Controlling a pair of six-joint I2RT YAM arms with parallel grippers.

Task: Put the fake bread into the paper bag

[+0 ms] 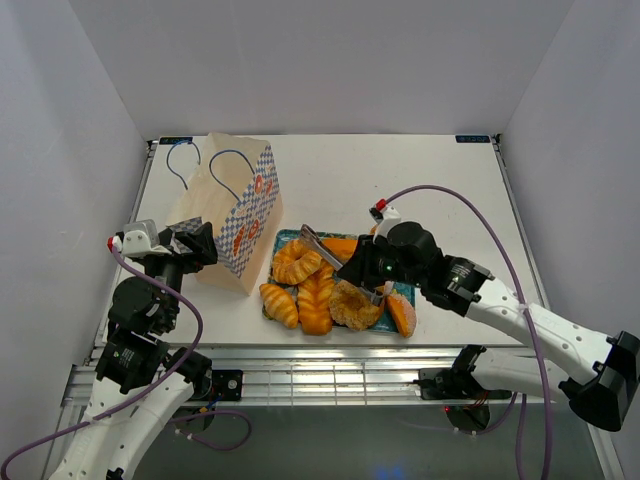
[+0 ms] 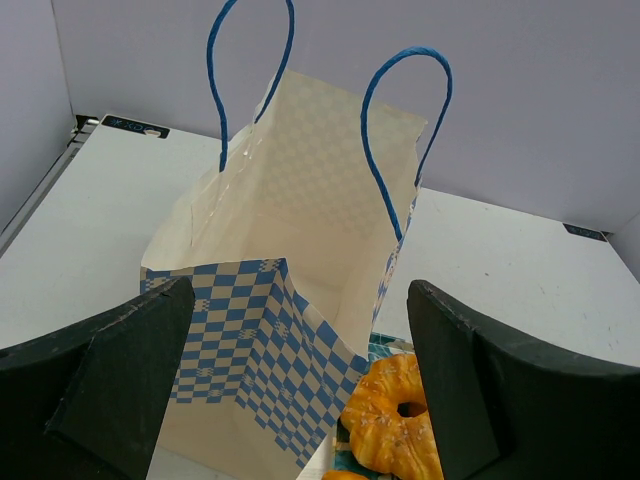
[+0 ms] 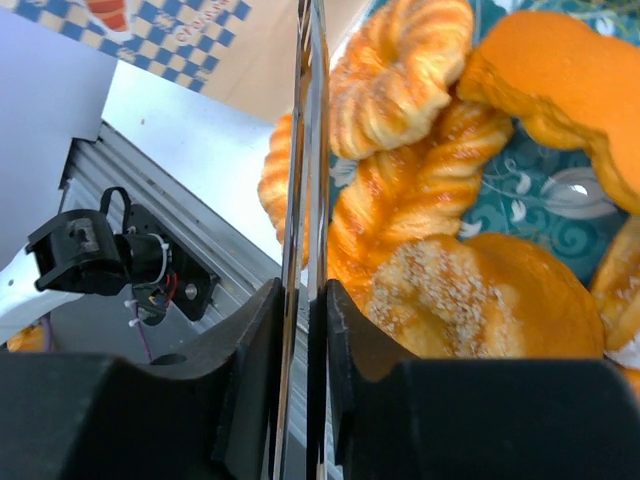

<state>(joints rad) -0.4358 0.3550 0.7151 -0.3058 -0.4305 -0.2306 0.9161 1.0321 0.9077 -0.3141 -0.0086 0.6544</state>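
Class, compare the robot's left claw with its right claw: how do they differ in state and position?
The left claw gapes wide and empty; the right claw pinches thin metal tongs. The left claw faces the open checkered cream paper bag; the right claw hangs over the teal floral tray of glossy golden toy bread. Both have black fingers.

Thin metal tongs [image 3: 312,150] in the pinch of the right gripper [image 3: 300,300]; fake bread [image 3: 420,190] on a teal tray [image 3: 530,200] beneath the tongs.

left tool [image 2: 300,330] spread wide, right tool [image 3: 300,340] pinched nearly closed.
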